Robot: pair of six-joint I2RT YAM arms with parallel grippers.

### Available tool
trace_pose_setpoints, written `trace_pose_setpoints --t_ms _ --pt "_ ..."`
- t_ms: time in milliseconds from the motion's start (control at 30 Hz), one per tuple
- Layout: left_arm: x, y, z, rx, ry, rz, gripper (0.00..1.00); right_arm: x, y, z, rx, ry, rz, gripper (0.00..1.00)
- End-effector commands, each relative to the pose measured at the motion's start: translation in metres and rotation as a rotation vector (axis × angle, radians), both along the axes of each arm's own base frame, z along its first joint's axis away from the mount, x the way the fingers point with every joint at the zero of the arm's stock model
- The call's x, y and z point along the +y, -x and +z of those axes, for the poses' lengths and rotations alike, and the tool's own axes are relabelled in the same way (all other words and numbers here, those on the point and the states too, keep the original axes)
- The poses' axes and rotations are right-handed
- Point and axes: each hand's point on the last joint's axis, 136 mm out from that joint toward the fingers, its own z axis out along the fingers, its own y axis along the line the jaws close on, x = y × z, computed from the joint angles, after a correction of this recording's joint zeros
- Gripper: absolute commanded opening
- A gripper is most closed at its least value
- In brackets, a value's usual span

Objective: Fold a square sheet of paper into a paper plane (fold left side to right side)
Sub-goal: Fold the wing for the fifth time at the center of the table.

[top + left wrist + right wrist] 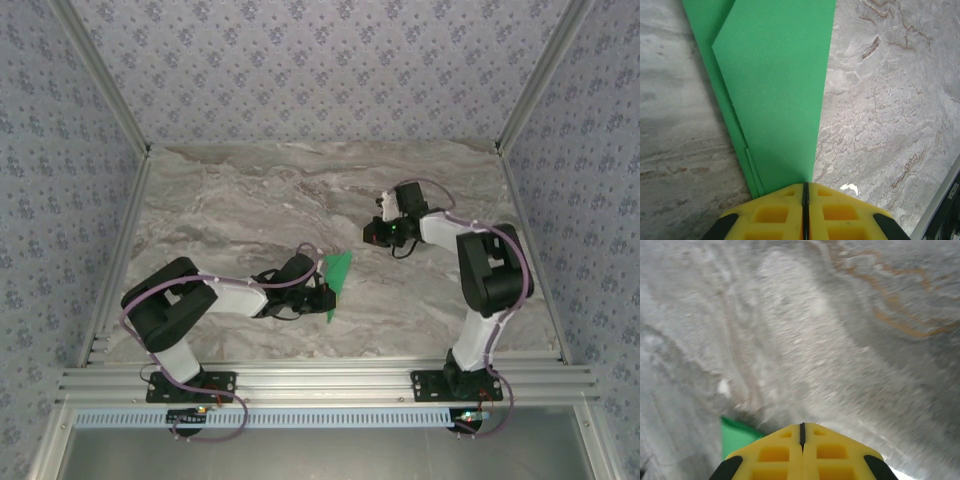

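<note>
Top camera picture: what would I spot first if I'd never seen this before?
The bright green paper, folded into a narrow wedge, pops out near the middle of the grey marble table. The left gripper pinches its narrow end, jaws shut. The right gripper, also shut, is farther back on the right, holding nothing.

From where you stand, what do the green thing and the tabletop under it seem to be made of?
The green sheet looks like thin matte paper: even colour, no shine, crisp creases with layers stacked along one edge. The tabletop looks like grey-brown marble, or perhaps a marble-print laminate: veined pattern, with a small bright glint suggesting a smooth, slightly glossy finish.
</note>
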Motion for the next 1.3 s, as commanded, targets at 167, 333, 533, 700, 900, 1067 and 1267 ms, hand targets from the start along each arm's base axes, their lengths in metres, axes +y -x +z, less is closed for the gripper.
trace_pose_setpoints --t_ms 167,333,533,700,900,1067,1267 --pt "0.017 0.016 -0.027 0.075 -0.110 -0.005 0.09 0.059 0.072 0.009 0.050 -0.115 0.129 0.06" --pt "0.014 0.015 -0.022 0.069 -0.098 -0.007 0.10 0.072 0.081 -0.016 0.121 -0.095 0.120 0.06" --pt "0.007 0.011 -0.007 0.040 -0.064 -0.017 0.12 0.061 0.087 -0.047 0.199 0.013 0.091 0.06" --pt "-0.001 0.007 0.019 0.001 -0.007 -0.028 0.18 0.048 0.091 -0.066 0.249 0.092 0.071 0.06" --pt "-0.014 0.011 0.062 -0.019 0.123 -0.059 0.23 0.047 0.093 -0.071 0.259 0.108 0.070 0.06" --pt "-0.020 0.014 0.067 0.004 0.154 -0.073 0.26 0.047 0.091 -0.070 0.253 0.109 0.071 0.06" --pt "-0.031 0.020 0.052 0.041 0.127 -0.107 0.28 0.048 0.092 -0.071 0.257 0.111 0.073 0.06"
